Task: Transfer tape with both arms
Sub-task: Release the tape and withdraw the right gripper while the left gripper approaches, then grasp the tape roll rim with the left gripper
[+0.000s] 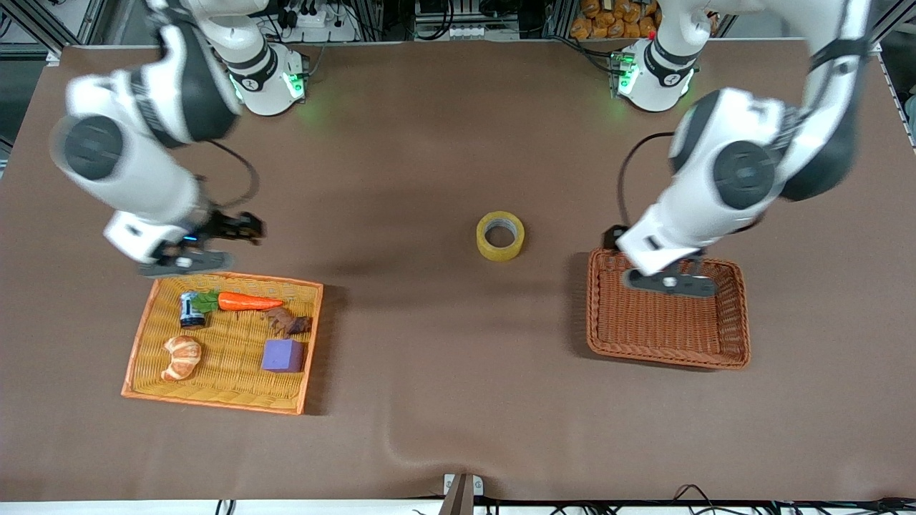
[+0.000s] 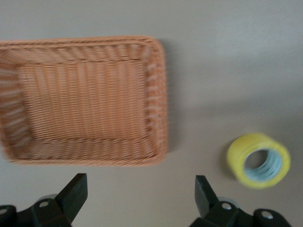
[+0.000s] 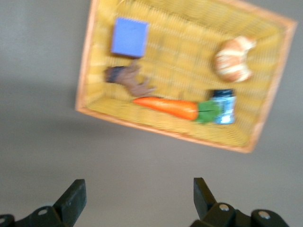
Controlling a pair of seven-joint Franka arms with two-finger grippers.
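The tape [image 1: 500, 236], a yellowish roll with a grey-white core, lies flat on the brown table near the middle. It also shows in the left wrist view [image 2: 258, 160]. My left gripper [image 1: 670, 282] is open and empty, up over the rim of the brown basket [image 1: 665, 329] toward the arm bases; its fingers [image 2: 74, 194] stand wide apart over bare table. My right gripper [image 1: 187, 262] is open and empty over the table just beside the yellow basket [image 1: 229, 357], and its fingers [image 3: 72, 201] are wide apart too.
The brown wicker basket [image 2: 85, 99] is empty. The yellow basket [image 3: 161, 131] holds a purple cube [image 1: 282, 355], a carrot [image 1: 247, 302], a croissant [image 1: 182, 357], a small can [image 1: 191, 310] and a brown object [image 1: 289, 322].
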